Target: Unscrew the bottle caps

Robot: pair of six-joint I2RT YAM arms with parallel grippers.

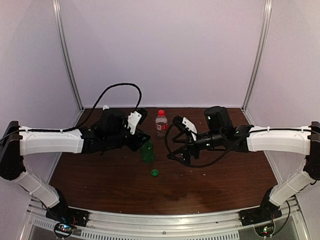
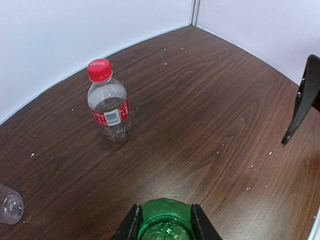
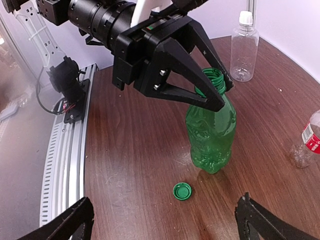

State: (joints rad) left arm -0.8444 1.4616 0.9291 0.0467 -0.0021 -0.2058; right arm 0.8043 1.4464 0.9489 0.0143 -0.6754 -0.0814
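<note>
Toward the back of the bench [image 1: 100,182], a red-label bottle [image 1: 161,122] is standing upright with its red cap [image 2: 99,70] on, well apart from both arms' fingers. A taller clear bottle [image 3: 245,47] is standing over on the left arm's side with its white cap [image 3: 244,18] in place. From above I am not making it out, as the left arm seems to be covering that spot. Between the two arms the green bottle [image 3: 210,130] is held up off the wood, its threaded mouth showing open. The green cap [image 3: 182,190] is lying on the wood near the bottle's foot, on the near side, hollow side up and touching nothing else. A black cable [image 1: 120,86] is looping up behind the left arm, and pale walls [image 1: 165,50] are closing in the back and sides.

The left gripper [image 3: 219,94] is clamping the green bottle high up by the neck. Its jaws are pressing in from either side, drawn in as far as the plastic is letting them. The right gripper [image 1: 176,141] is hanging just to the right of the green bottle. Its jaws are spread as wide as they go, holding nothing and touching nothing. Its own camera is showing the green cap ahead, between its two spread fingers.
</note>
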